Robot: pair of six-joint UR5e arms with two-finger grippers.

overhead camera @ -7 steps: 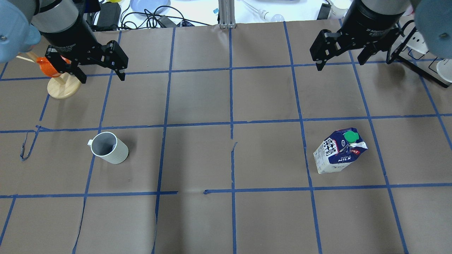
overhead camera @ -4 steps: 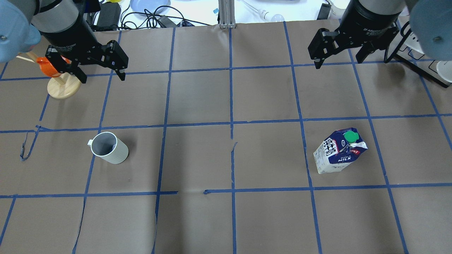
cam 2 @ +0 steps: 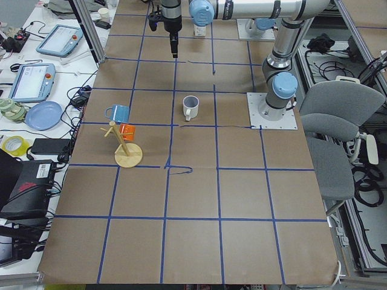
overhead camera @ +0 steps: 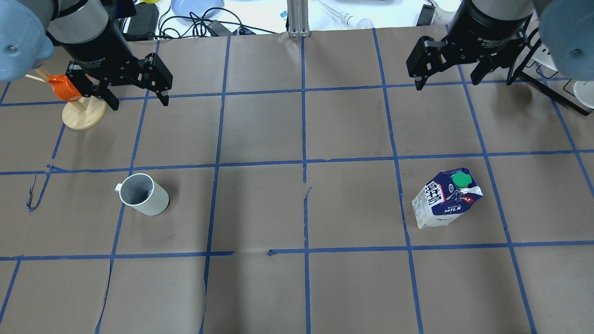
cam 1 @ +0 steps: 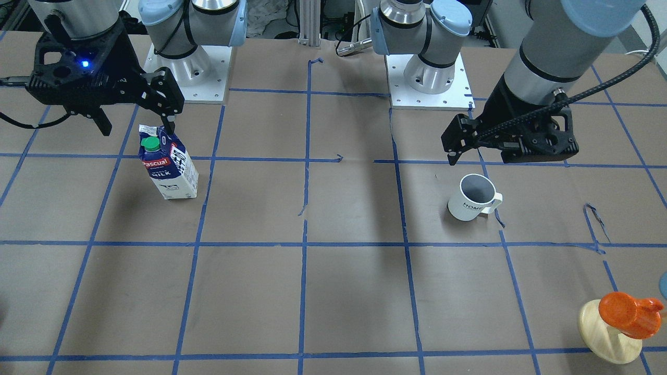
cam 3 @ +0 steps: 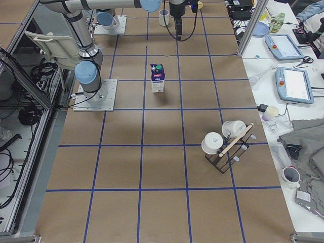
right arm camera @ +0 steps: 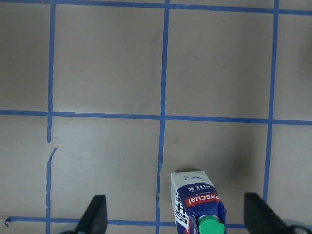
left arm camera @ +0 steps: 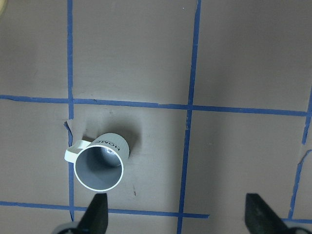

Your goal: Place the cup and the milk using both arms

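Brown paper covers the tabletop (overhead camera: pixel 260 292), ruled into squares by blue tape that is torn and lifted in places. Near the far left corner a pale wooden stand (overhead camera: pixel 83 116) with a round base carries an orange cup-like piece (overhead camera: pixel 62 88). The left claw (overhead camera: pixel 139 100) hangs high and well away from it, and the stand sits to the left of the line from that claw to the cup (overhead camera: pixel 141 195). Past the far edge lie dark cables (overhead camera: pixel 185 23) and a blue plate (overhead camera: pixel 195 6).

The left claw is released, its black fingers spread wide, gripping and touching nothing. The cup stands upright in the tabletop's left half, well below the fingertips in the wrist view. The right claw (overhead camera: pixel 447 83) is likewise spread wide and empty, above the far right. The milk (overhead camera: pixel 446 199) stands upright in the right half, between the fingertips in that wrist view and apart from both.

The cup is a smooth white cylinder, grey inside, with a loop handle turned to the robot's left and small "HOME" lettering. The milk is a gable-top carton, dark blue over white, with a round green cap and a red "Pascual" label.
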